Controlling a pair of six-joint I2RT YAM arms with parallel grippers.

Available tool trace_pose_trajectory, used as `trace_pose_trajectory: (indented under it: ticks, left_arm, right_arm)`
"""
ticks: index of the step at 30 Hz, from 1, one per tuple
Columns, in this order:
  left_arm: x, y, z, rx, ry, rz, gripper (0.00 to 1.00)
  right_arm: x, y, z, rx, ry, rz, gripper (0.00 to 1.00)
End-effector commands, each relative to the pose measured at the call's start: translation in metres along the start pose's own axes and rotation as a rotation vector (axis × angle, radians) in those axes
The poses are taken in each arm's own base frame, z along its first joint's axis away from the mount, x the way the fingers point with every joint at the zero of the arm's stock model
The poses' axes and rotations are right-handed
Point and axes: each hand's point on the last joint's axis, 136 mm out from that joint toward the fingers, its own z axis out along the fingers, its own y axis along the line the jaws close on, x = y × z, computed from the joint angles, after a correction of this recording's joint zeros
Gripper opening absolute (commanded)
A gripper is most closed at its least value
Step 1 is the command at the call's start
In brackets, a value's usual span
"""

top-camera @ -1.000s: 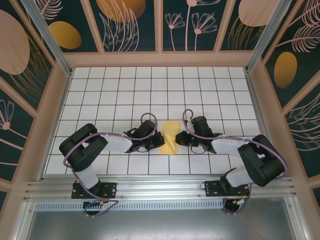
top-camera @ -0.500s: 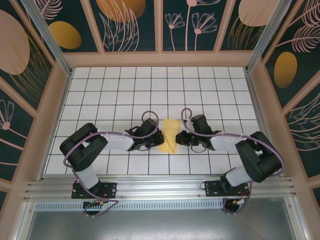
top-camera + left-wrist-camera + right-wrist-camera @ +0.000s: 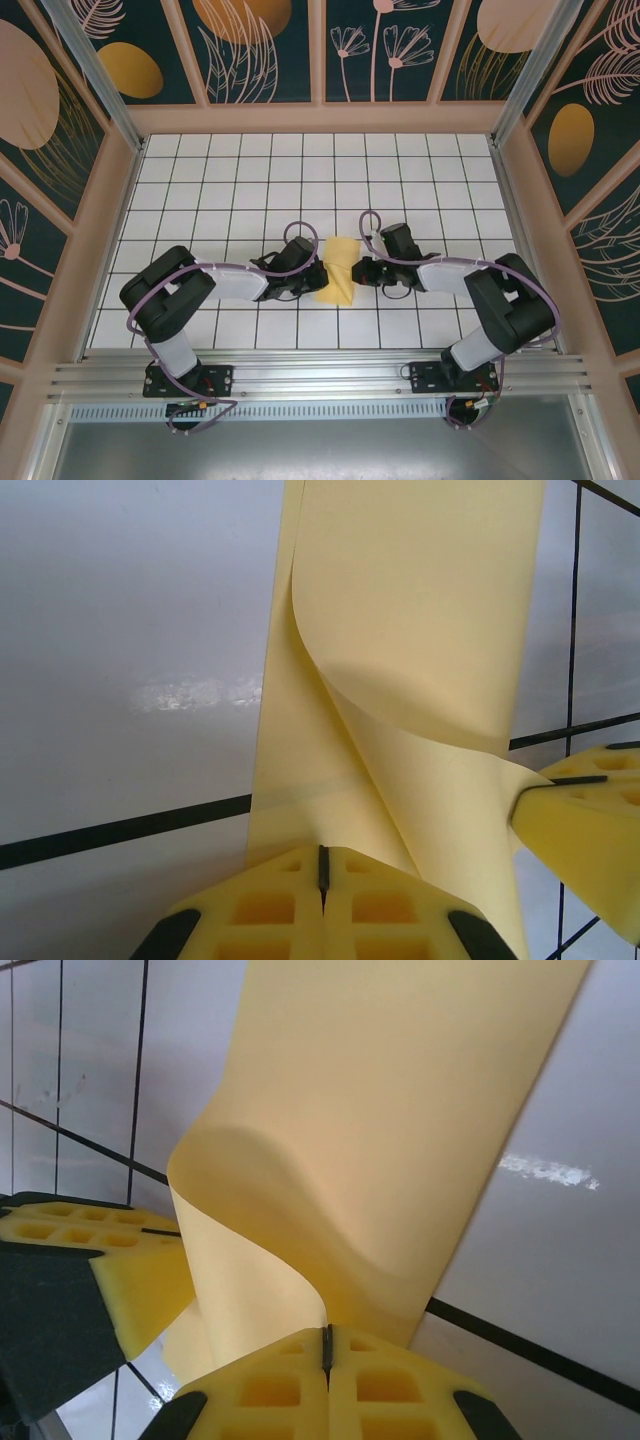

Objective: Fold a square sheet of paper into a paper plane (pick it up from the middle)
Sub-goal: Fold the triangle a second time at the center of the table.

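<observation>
Left hand (image 3: pixel 319 272) is pressed shut on the near left edge of the sheet of paper (image 3: pixel 339 270), its yellow pads resting together on top of the flat lower layer. Right hand (image 3: pixel 357 272) faces it from the other side, also clamped tight, pinching the paper on its right edge. The two hands sit close together, with only the narrow width of the paper between them.

The paper is pale yellow and lies as a longish folded strip in the near middle of the white gridded tabletop (image 3: pixel 250 170), its long side running away from the arm bases.

Seen from the left wrist, one layer lifts off the flat part and curves in a smooth bend toward the right hand, whose pad tips hold its corner. The rest of the strip stretches flat across the tile beyond.

From the right wrist, the same raised layer bulges up in a soft hump and sweeps down into that hand's closed pads, while the left hand rests on the paper at the far left.
</observation>
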Motion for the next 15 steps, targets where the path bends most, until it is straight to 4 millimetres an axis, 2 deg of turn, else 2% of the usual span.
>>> trace_pose_trajectory:
  ticks: [1,15]
  left_arm:
    - [0.0108,0.0392,0.0056,-0.151,0.031,0.002,0.08]
    - [0.0066,0.0301,0.0011,-0.129,0.021,0.011,0.11]
  right_arm:
    - [-0.0023,-0.0016,0.0020,0.001,0.021,-0.015,0.00]
    - [-0.0008,-0.0106,0.0069,0.037,0.032,0.004,0.00]
